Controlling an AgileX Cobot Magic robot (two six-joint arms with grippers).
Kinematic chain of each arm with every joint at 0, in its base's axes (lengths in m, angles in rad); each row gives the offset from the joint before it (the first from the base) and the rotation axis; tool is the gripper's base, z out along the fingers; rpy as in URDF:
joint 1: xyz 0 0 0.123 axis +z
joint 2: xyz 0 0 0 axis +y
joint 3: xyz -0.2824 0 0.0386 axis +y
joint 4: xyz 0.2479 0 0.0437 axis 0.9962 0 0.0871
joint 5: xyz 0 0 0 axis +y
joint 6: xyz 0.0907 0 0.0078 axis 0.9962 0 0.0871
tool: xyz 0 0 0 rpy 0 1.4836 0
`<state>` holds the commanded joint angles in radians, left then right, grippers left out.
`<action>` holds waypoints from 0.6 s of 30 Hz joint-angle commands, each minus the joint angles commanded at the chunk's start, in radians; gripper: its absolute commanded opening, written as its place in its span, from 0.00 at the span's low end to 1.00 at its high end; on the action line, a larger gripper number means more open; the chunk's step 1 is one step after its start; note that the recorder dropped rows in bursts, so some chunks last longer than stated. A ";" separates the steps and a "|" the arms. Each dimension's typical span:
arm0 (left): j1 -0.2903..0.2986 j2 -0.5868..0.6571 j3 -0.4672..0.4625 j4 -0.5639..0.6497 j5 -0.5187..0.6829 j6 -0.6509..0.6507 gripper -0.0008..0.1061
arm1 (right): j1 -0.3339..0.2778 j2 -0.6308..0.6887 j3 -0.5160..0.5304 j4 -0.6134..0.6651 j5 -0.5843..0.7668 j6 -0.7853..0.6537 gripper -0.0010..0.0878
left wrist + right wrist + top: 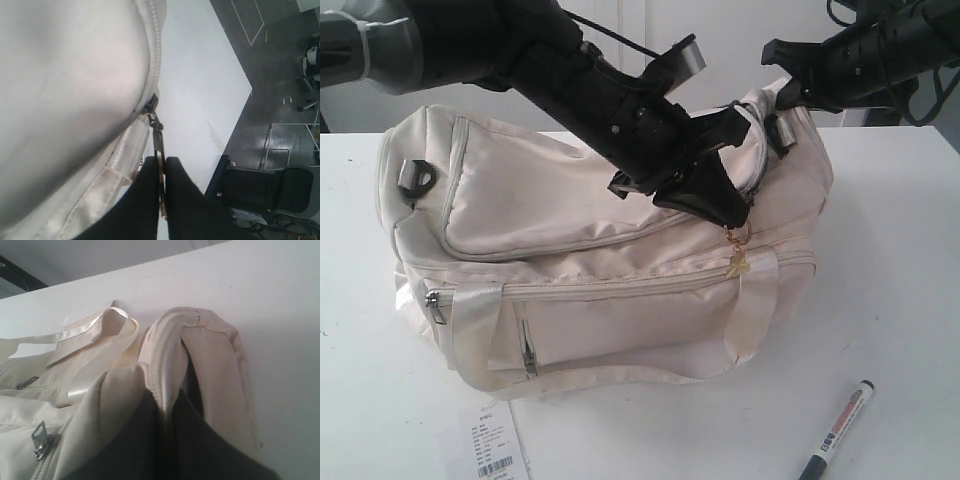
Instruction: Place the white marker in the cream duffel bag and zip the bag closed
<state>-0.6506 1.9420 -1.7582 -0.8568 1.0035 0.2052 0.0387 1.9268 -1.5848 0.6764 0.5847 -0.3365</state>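
1. The soft, satiny cream duffel bag [570,230] sat slumped, and the left gripper [161,170] pinched its thin gold zip pull [159,145].
2. The right gripper [167,405] clamped a ridged fold at the bag's end.
3. The slim white marker [837,430] lay on the smooth white table [900,300], apart from the bag.
4. A grey floor [270,65] lay beyond.

Lab: white table [905,290], tape-marked floor [280,65].

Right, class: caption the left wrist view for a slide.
Left gripper pinching the gold zip pull of the cream duffel bag.
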 joint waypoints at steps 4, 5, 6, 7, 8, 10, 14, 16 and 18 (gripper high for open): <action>0.000 -0.019 0.000 0.039 0.000 0.000 0.01 | 0.000 0.000 0.000 0.000 0.002 0.000 0.01; 0.000 -0.023 0.000 0.057 0.000 -0.006 0.01 | 0.000 0.000 0.000 0.000 0.002 0.000 0.01; 0.002 -0.032 0.000 0.073 0.000 -0.012 0.01 | 0.000 0.000 0.000 0.000 0.002 0.000 0.01; 0.002 -0.034 0.000 0.086 0.000 -0.021 0.01 | 0.000 0.000 0.000 0.000 0.002 0.000 0.01; 0.002 -0.041 0.000 0.097 0.000 -0.027 0.01 | 0.000 0.000 0.000 0.000 0.002 0.000 0.01; 0.002 -0.050 0.000 0.113 0.000 -0.027 0.01 | 0.000 0.000 0.000 0.000 0.002 0.000 0.01; 0.002 -0.059 0.000 0.115 0.004 -0.029 0.01 | 0.000 0.000 0.000 0.000 0.008 0.000 0.01; 0.002 -0.061 0.000 0.118 0.004 -0.029 0.01 | 0.000 0.000 0.000 0.000 0.013 0.000 0.01; 0.002 -0.063 0.000 0.120 0.004 -0.029 0.01 | 0.000 0.000 0.000 0.000 0.021 0.000 0.01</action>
<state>-0.6488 1.8785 -1.7582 -0.7368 1.0078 0.1766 0.0387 1.9268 -1.5848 0.6764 0.6052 -0.3365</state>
